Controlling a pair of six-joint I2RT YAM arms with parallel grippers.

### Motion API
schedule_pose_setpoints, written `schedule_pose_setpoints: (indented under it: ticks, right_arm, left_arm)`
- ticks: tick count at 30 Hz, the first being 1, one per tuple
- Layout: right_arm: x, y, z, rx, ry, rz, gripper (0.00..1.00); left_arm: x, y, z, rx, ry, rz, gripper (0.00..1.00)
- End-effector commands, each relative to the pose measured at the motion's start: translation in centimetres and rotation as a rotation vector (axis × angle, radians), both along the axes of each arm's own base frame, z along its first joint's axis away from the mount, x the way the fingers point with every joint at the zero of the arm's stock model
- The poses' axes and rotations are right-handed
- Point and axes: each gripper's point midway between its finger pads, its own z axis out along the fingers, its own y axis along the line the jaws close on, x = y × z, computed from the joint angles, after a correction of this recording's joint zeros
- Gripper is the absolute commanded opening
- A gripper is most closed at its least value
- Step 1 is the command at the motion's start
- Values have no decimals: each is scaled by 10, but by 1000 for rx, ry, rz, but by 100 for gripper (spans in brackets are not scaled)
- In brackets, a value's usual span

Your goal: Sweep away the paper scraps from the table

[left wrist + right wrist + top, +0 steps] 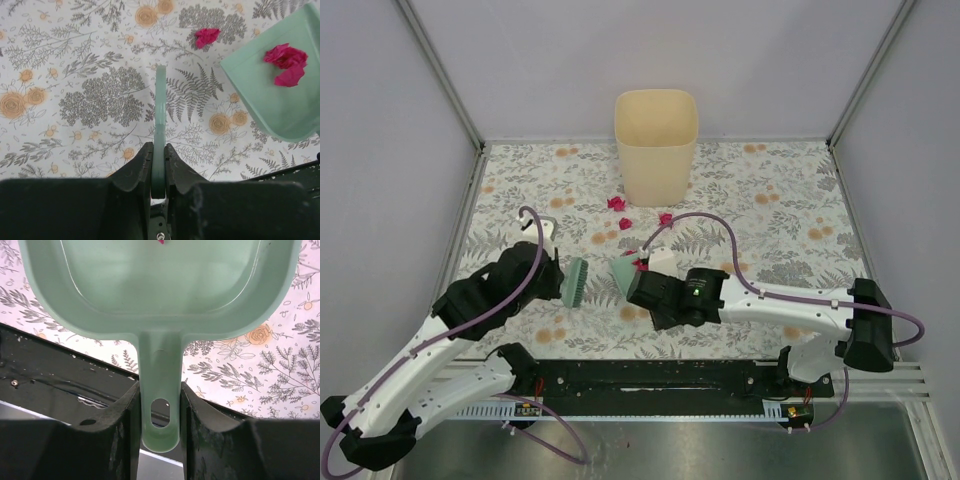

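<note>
Top external: paper scraps (616,203), crosswise scatter

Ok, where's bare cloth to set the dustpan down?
Free: the cloth between the bin and the right rail, and the far-left corner beside the bin. Crowded: paper scraps lie just in front of the bin, and the brush and dustpan sit close mid-table.

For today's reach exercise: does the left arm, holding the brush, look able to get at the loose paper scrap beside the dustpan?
Probably yes. The left hand is shut on the brush, only bare table lies between it and that paper scrap, and the dustpan sits off to one side.
</note>
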Motion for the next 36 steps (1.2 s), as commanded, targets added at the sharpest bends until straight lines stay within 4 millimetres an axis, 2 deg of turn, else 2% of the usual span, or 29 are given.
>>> schedule_pose_setpoints:
  ticks: [1,5,10,20,30,36]
  right_arm:
    - [15,15,26,-9,-75,30,0]
    - [28,29,43,-11,-97,52,0]
    - [50,41,53,-9,-88,64,0]
    - [109,52,80,17,-113,48,0]
    - [179,68,133,114,-198,35,0]
    - [213,81,169,169,-256,44,0]
  left_arm:
    - [15,-6,16,-71,-126,7,0]
    - [14,-3,18,-85,-143,16,0]
    - [14,1,20,-103,-165,38,0]
    - [13,3,19,-120,-178,51,0]
    - [12,4,19,-126,-182,52,0]
    - [12,5,18,-125,-184,60,0]
